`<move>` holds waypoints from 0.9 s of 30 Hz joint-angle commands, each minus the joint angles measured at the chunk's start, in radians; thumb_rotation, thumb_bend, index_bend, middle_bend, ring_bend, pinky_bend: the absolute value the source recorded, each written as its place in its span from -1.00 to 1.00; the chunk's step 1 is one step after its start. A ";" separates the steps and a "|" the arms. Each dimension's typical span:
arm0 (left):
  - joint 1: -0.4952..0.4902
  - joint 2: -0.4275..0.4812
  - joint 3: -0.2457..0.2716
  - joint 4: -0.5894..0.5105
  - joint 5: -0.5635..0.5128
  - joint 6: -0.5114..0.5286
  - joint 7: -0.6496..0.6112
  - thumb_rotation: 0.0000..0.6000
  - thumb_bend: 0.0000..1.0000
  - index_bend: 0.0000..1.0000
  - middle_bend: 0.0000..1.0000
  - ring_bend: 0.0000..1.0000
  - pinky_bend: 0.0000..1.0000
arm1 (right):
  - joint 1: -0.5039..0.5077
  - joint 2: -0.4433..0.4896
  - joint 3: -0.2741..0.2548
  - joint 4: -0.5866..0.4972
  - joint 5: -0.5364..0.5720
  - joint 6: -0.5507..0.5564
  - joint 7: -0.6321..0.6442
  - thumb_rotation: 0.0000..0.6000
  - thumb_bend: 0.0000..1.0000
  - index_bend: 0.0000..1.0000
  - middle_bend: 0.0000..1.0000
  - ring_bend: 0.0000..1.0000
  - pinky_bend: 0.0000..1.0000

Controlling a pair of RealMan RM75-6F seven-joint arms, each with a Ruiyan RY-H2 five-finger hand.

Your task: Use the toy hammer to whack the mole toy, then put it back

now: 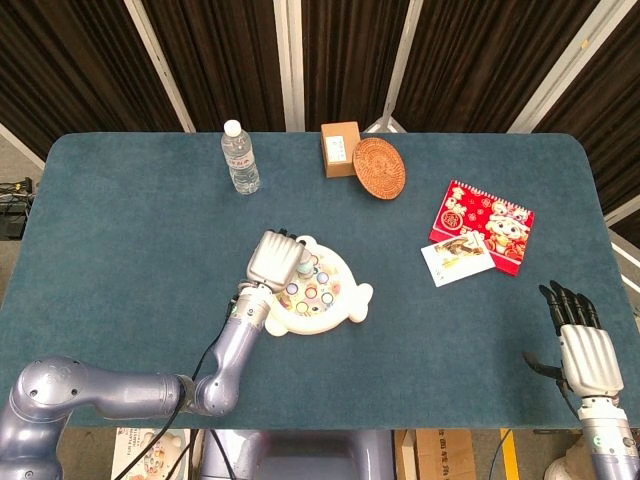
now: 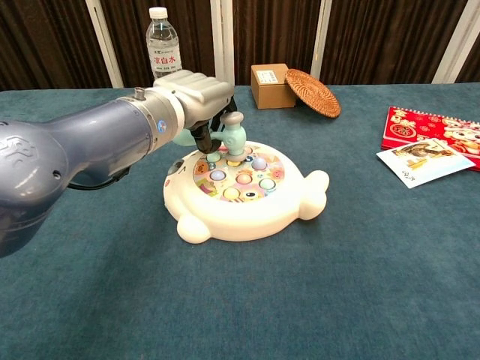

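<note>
The white whack-a-mole toy (image 1: 340,305) (image 2: 292,210) sits mid-table with several coloured moles on its round top. My left hand (image 1: 272,258) (image 2: 191,94) holds the pale green toy hammer (image 2: 232,131) (image 1: 300,266) over the toy's back left part. The hammer head points down and touches or nearly touches a mole at the back. My right hand (image 1: 585,352) rests open at the table's near right edge, empty and far from the toy; the chest view does not show it.
A water bottle (image 1: 240,158) (image 2: 163,41) stands at the back left. A cardboard box (image 1: 340,148) (image 2: 270,85) and a woven coaster (image 1: 379,167) (image 2: 313,82) leaning on it are at the back centre. A red booklet (image 1: 484,224) (image 2: 431,127) with a card (image 1: 457,261) (image 2: 422,163) lies at the right.
</note>
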 commanded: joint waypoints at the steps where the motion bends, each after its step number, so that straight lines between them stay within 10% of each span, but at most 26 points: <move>1: -0.001 0.002 -0.001 -0.002 0.002 0.003 -0.004 1.00 0.54 0.30 0.00 -0.27 -0.04 | 0.000 0.000 0.000 0.000 0.000 0.000 0.000 1.00 -0.57 -1.00 -1.00 -1.00 -1.00; 14: 0.021 0.081 -0.037 -0.114 0.045 0.067 -0.046 1.00 0.54 0.29 0.00 -0.27 -0.04 | -0.001 0.000 -0.002 0.000 -0.005 0.004 -0.005 1.00 -0.57 -1.00 -1.00 -1.00 -1.00; 27: 0.206 0.283 0.068 -0.287 0.098 0.147 -0.184 1.00 0.54 0.27 0.00 -0.27 -0.04 | -0.002 -0.003 -0.005 0.000 -0.010 0.010 -0.022 1.00 -0.57 -1.00 -1.00 -1.00 -1.00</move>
